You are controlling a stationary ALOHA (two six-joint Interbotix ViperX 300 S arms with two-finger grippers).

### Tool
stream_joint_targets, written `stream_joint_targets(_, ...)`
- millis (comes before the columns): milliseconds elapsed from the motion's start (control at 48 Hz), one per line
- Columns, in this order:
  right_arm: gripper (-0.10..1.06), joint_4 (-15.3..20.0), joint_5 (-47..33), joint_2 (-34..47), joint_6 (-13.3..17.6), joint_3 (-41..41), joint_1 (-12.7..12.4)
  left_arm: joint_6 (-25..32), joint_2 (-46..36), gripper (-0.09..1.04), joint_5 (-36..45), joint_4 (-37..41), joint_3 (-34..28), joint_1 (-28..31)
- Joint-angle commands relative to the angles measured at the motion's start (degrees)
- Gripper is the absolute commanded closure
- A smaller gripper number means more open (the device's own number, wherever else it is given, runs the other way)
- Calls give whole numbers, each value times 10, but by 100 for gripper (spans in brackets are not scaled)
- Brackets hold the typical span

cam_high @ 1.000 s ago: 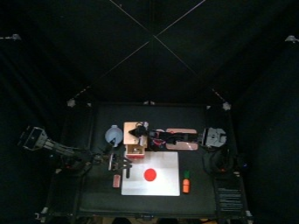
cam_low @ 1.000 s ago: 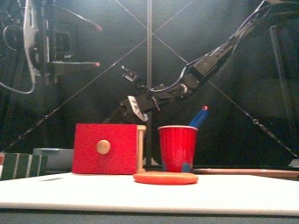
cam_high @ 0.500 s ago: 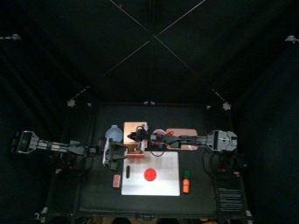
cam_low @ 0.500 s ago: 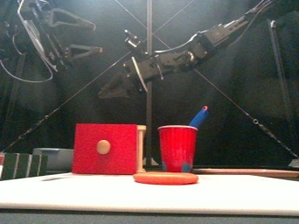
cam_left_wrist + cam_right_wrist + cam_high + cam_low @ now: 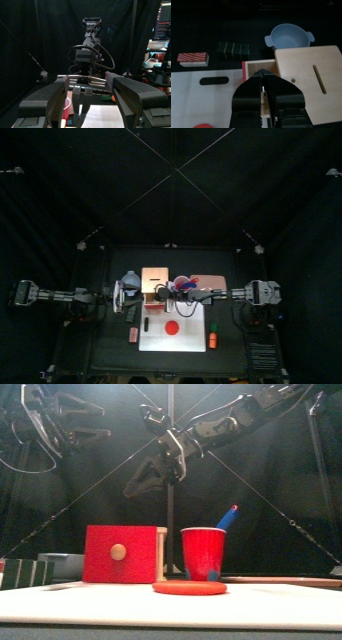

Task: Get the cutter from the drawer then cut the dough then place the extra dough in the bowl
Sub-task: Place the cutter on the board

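From where I stand, the left gripper (image 5: pixel 87 84) hangs off the left side of the table with its jaws spread wide and nothing in them, I'd guess waiting to steady something. Near it, at the back, sits the blue-grey bowl (image 5: pixel 290 36), empty and ready for scraps. Beside the bowl is the pale wooden box (image 5: pixel 308 67). Its red drawer front (image 5: pixel 120 554) faces the table's front and looks pulled out a little. The right gripper (image 5: pixel 262 75) reaches across and hangs well above that drawer, nose down with its jaws pressed together and nothing visible between them. I can't spot the cutter and presume it lies inside the drawer. In front of the box the red dough disc (image 5: pixel 189 587) lies whole on the white cutting board (image 5: pixel 267 604), so the cutting isn't done. To the right stands the red cup (image 5: pixel 203 552), clear of the work.
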Motion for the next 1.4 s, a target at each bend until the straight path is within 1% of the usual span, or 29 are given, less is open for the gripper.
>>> stream_joint_targets(21, 31, 6, -1, -9, -1, -6, -3, 2, 0, 2, -10, 1, -8, 3)
stream_joint_targets(125, 27, 7, 0, -1, -1, -5, -4, 2, 0, 2, -13, 1, -8, 4)
stream_joint_targets(604, 27, -1, 6, 36, -3, -11, -8, 1, 0, 2, -14, -4, -3, 10)
stream_joint_targets(833, 27, -4, 11, 52, -3, -20, -17, 1, -1, 2, -14, -22, 2, 10)
stream_joint_targets(1104, 27, -12, 21, 60, -4, -32, -25, 0, 0, 2, -14, -23, 6, 10)
stream_joint_targets(1396, 27, -16, 48, 73, -2, -40, -23, 0, -1, 2, -14, -25, 11, 10)
